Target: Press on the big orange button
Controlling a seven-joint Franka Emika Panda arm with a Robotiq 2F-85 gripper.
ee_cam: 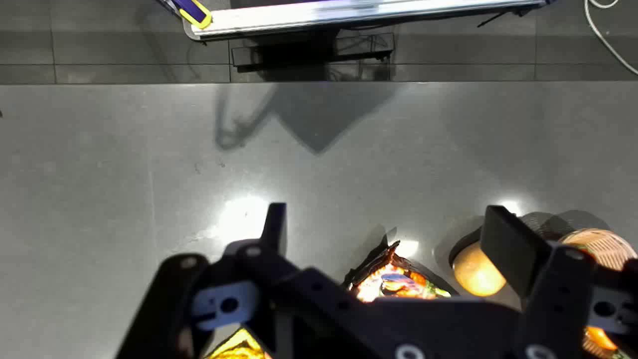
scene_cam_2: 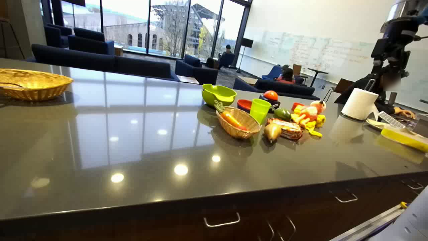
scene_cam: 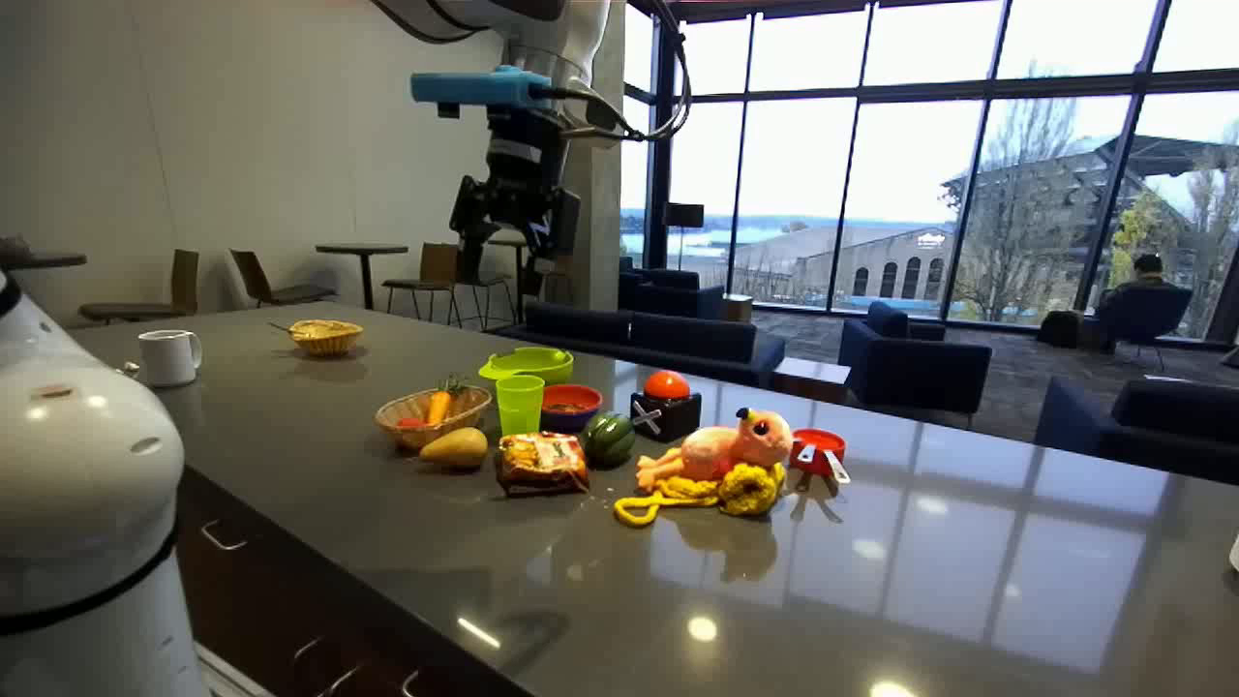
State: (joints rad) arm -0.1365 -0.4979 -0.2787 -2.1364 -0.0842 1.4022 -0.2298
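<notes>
I count two wicker baskets [scene_cam_2: 36,92] (tally pooled from both exterior views), one orange button [scene_cam: 666,385], one white mug [scene_cam: 166,358], one green cup [scene_cam: 520,407], one carrot [scene_cam: 438,407], one plush toy [scene_cam: 714,453] and one paper-towel roll [scene_cam_2: 359,104].

Grey counter [scene_cam: 387,523] with mug [scene_cam: 168,358], orange button [scene_cam: 667,385], probable pear [scene_cam: 455,449]

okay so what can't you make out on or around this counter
Snack packet: in the wrist view, partly hidden by the gripper.
Black base under the orange button: in an exterior view, partly behind the green cup.
Yellow wicker basket: in an exterior view, cut off by the left edge.
Whiteboard writing: in an exterior view, too small to read.
</notes>
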